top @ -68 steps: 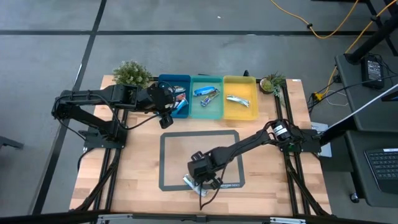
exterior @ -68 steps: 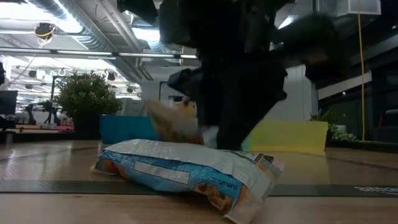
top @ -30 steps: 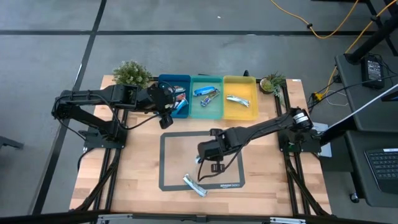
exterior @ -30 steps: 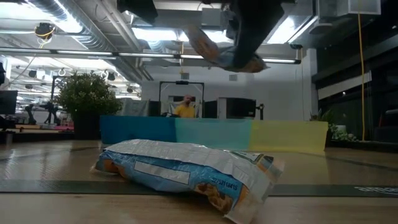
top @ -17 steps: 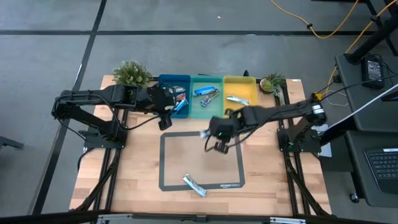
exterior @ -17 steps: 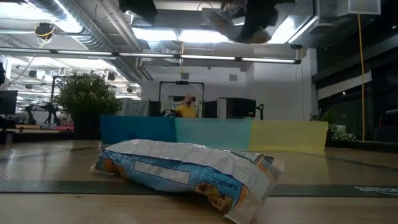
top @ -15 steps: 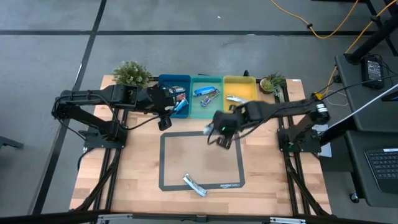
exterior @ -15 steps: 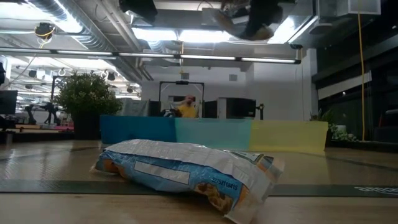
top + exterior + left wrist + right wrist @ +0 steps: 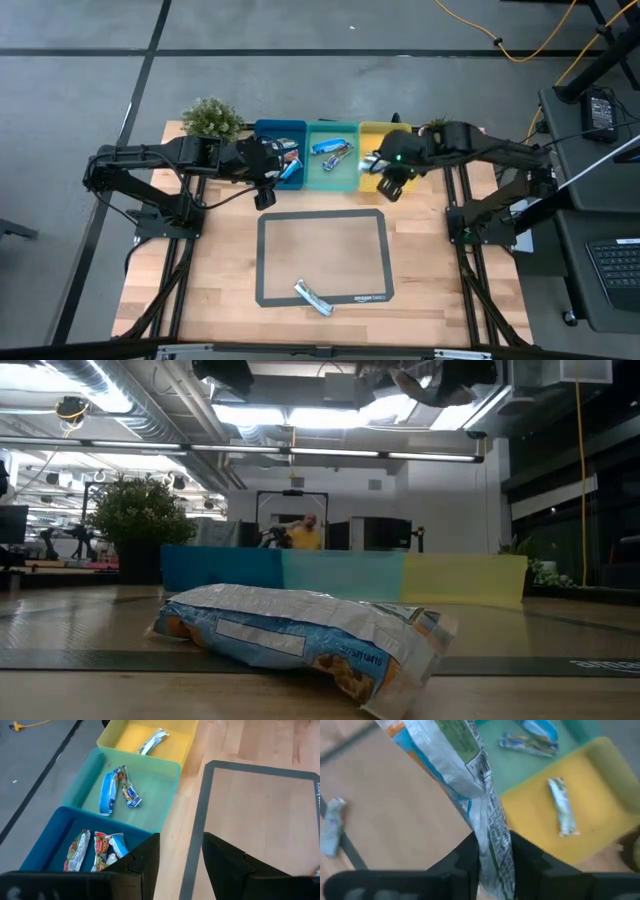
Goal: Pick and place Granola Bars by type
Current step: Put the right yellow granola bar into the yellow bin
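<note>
Wooden table (image 9: 210,290): mat (image 9: 322,257), bins (image 9: 332,155), bar (image 9: 312,297)

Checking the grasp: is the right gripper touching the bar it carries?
Touching. The right wrist view shows the right gripper with its dark fingers pinching the bar wrapper between them.

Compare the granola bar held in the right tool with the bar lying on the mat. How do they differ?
The held bar is clamped in the right tool, up in the air at the front edge of the yellow bin; the loose bar lies flat on the mat, near its front border, untouched. In the right wrist view the held bar hangs tilted, its wrapper crumpled at the grip. Both have shiny blue-and-white wrappers.
</note>
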You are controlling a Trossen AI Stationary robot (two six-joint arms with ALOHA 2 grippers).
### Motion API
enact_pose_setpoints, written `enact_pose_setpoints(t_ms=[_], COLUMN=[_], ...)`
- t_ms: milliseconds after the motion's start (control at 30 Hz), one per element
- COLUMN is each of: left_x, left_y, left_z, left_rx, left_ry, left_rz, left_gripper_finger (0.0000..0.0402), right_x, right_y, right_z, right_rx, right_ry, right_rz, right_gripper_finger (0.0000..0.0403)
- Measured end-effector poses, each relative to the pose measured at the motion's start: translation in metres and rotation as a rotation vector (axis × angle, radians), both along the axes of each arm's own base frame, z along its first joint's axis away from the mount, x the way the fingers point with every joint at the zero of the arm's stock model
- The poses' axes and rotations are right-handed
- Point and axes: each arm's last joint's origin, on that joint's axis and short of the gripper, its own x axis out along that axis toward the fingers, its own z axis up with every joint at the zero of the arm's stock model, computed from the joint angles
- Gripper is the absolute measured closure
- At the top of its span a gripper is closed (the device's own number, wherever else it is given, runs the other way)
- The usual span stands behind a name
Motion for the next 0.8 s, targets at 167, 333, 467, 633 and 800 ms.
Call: enact_pose_setpoints(t_ms=[167, 333, 467, 633, 800], left_x=[0.0, 0.0, 0.0, 0.0, 0.0], left_y=[0.0, 0.0, 0.001, 0.001, 0.001], left_z=[0.0, 0.0, 0.0, 0.0, 0.0], left_rx=[-0.015, -0.02, -0.043, -0.066, -0.089], left_ry=[-0.007, -0.012, -0.029, -0.04, -0.05], left_rz=[0.019, 0.037, 0.09, 0.114, 0.138], left_gripper_finger=[0.0263, 0.0263, 0.0263, 0.0263, 0.0263], right_x=[-0.013, -0.029, -0.05, -0.075, -0.085], right_y=[-0.032, -0.079, -0.119, -0.153, -0.169], right_z=[0.0, -0.001, -0.001, 0.001, 0.0], right_rx=[-0.053, -0.088, -0.08, -0.104, -0.127], right_ry=[0.095, 0.143, 0.155, 0.156, 0.166], right_rz=[0.019, 0.038, -0.012, -0.098, -0.115], right_gripper_finger=[0.0311, 0.0311, 0.0311, 0.0311, 0.0311])
